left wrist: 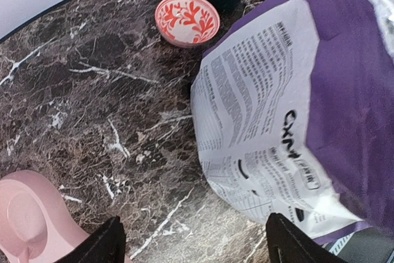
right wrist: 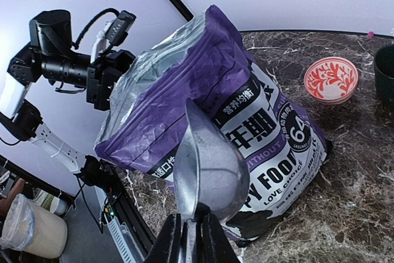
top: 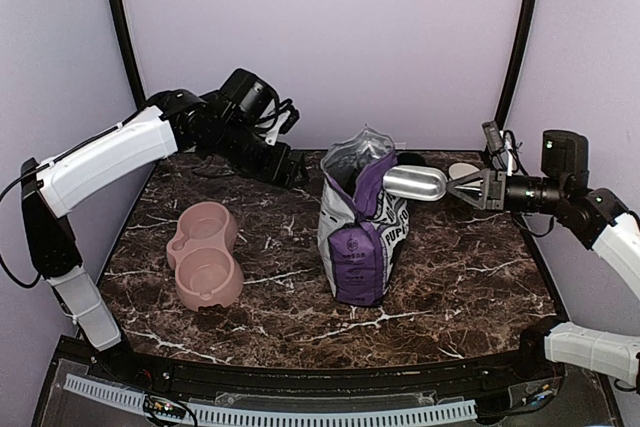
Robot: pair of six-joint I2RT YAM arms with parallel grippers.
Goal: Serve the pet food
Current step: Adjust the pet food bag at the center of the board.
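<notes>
Pinching the metal scoop (top: 415,184), your right gripper (top: 468,190) is hovering centre-right by the bag (top: 358,232)'s open top; your left gripper (top: 290,169) is gaping wide, upper left. Pet food is not showing, likely inside the bag, and the scoop is held nearly level.

The top camera looks down over the whole tabletop (top: 450,287) from the near edge. Both wrist cameras sit close to the purple bag (left wrist: 277,90), one on its left and one on its right, sharing the red-patterned bowl (left wrist: 187,20).
</notes>
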